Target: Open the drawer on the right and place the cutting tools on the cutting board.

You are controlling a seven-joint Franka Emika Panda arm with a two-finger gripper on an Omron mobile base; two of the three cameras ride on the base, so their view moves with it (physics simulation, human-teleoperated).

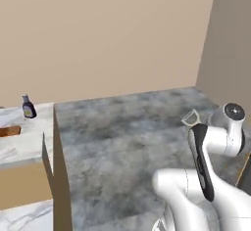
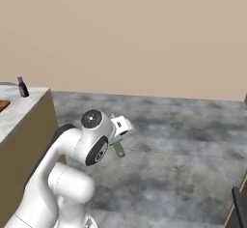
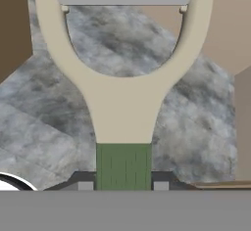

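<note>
Carrying a green-handled, pale Y-shaped peeler (image 3: 123, 103) above the grey floor, the two-finger gripper (image 3: 123, 185) is clenched on its handle. Transport seems underway; next it likely must swing left toward the reddish-brown wooden cutting board (image 1: 9, 131) on the white marble counter (image 1: 24, 147).

The grey stone floor (image 1: 127, 137) lies open and bare from the counter (image 1: 24, 142) across to the tan walls (image 1: 108, 34), so there is wide room to pass on that side of the counter. On the counter's marble top, a small dark bottle (image 1: 28, 107) stands near the far edge, and the cutting board (image 1: 9, 131) lies just nearer than the bottle.
</note>
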